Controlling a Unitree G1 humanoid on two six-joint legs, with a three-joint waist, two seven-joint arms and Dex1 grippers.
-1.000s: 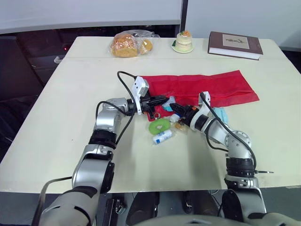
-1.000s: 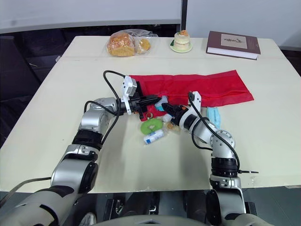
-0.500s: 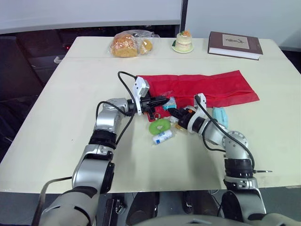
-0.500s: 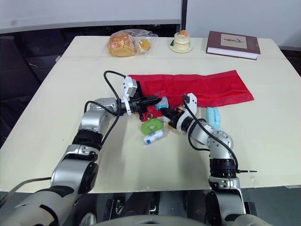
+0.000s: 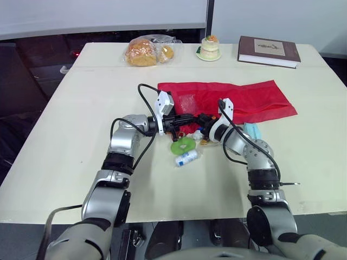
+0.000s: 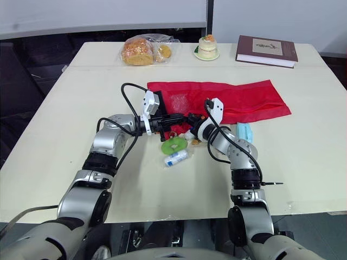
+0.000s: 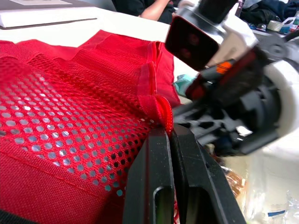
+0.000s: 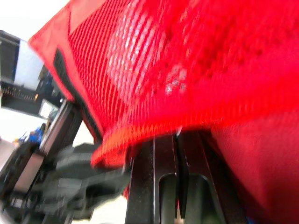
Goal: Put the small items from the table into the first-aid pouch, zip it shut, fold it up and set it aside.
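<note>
Two grippers met at the near edge of the red pouch (image 5: 244, 100), which lay spread out across the middle of the table (image 5: 70, 124). My left gripper (image 7: 169, 133) was clamped on the pouch's mesh hem. My right gripper (image 8: 176, 137) was pinched on the same edge just beside it. A green ring (image 5: 183, 144) and a small bottle (image 5: 187, 158) lay just in front of the pouch, and a blue packet (image 5: 252, 130) lay by its near edge.
</note>
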